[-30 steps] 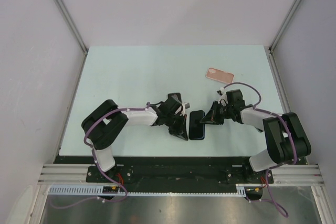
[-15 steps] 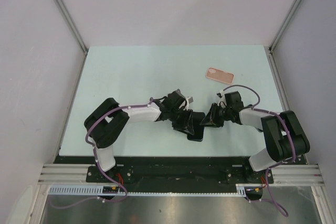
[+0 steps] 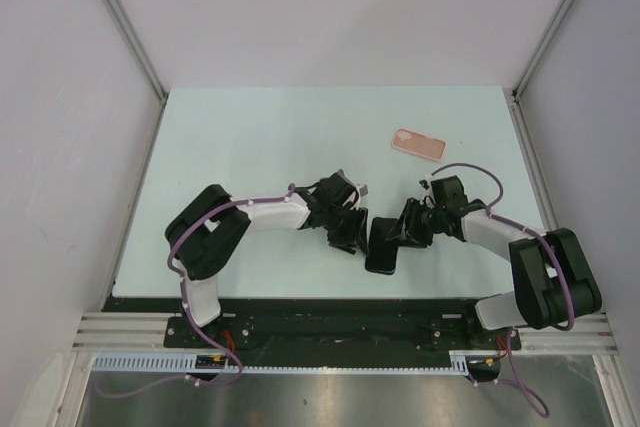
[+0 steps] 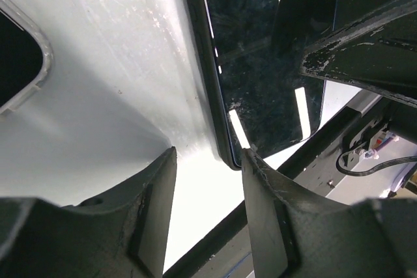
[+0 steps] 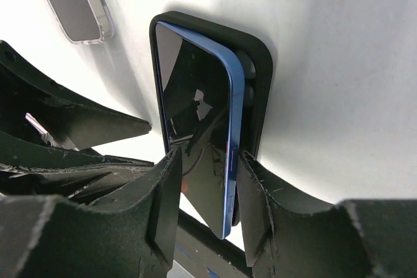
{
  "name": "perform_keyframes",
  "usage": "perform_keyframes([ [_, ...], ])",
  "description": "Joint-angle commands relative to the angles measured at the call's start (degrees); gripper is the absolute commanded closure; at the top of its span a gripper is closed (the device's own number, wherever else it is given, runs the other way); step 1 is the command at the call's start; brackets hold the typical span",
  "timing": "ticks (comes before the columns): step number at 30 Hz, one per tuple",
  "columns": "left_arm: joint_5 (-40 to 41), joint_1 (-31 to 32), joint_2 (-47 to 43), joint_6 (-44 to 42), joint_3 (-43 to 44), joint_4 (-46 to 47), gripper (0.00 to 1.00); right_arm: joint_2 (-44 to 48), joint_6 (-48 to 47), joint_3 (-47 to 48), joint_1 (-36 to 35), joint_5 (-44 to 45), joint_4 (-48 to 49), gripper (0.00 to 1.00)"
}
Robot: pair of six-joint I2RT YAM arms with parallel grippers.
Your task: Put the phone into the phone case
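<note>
Phone (image 5: 195,128) askew in the black phone case (image 5: 257,76), between our two grippers.
We see it near the table's (image 3: 250,137) front edge, blue side not seated flush. The right gripper (image 5: 207,161) straddles its near end with parted jaws; whether they pinch it we cannot tell. The left gripper (image 4: 208,154) stands apart and empty, just beside the phone's corner.

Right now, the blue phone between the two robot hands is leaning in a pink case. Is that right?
No. The case under the blue phone is black, not pink; the right wrist view shows it. The phone does lie between the left gripper and the right gripper.
</note>
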State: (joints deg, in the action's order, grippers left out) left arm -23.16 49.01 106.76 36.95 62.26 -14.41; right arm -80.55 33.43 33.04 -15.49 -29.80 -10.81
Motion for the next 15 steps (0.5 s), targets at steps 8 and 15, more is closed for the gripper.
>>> perform_keyframes([
  [8,-3.7,0.2,0.0,0.2,0.8,4.4,0.52,3.6,-0.9,2.0,1.2,3.7,-8.5,0.67],
  [15,-5.7,0.2,0.6,0.7,0.3,6.9,0.53,4.4,-0.9,4.1,1.5,6.6,-12.6,0.59],
])
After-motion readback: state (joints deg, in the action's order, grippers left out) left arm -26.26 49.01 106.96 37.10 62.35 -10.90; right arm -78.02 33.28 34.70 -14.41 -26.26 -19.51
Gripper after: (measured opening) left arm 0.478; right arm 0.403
